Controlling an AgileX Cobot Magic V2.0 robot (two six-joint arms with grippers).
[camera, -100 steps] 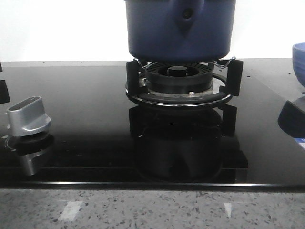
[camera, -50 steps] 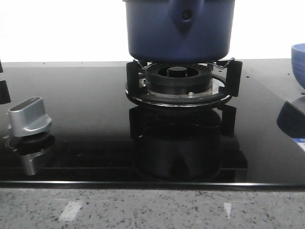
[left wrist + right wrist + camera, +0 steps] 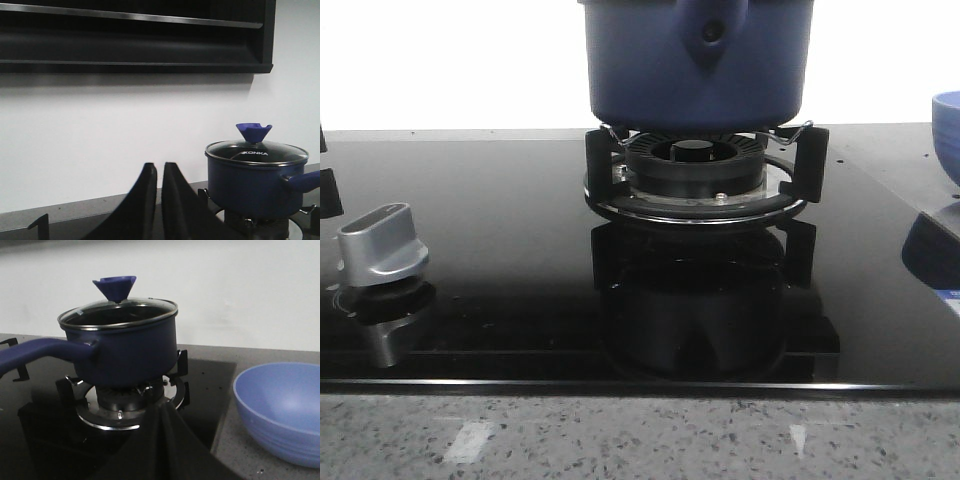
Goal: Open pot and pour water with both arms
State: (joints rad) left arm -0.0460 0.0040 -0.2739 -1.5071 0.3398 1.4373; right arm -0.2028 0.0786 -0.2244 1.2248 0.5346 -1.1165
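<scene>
A glossy black glass stovetop (image 3: 500,250) is set into the speckled grey stone bench (image 3: 620,440). The large dark blue round pot (image 3: 698,60) with matte sides sits on the black burner grate (image 3: 700,175) towards the stovetop's far edge, its long blue handle (image 3: 45,350) pointing back at the robot. A glass lid (image 3: 120,310) with a steel rim and a blue cone-shaped knob (image 3: 116,287) covers the pot. A lighter blue round bowl (image 3: 280,410) rests on the bench just off the stovetop's right edge. A silver control knob (image 3: 382,245) stands near the stovetop's left edge. The left gripper (image 3: 159,200) has its black fingers nearly together, holding nothing. The right gripper (image 3: 160,440) is pressed closed, also holding nothing.
</scene>
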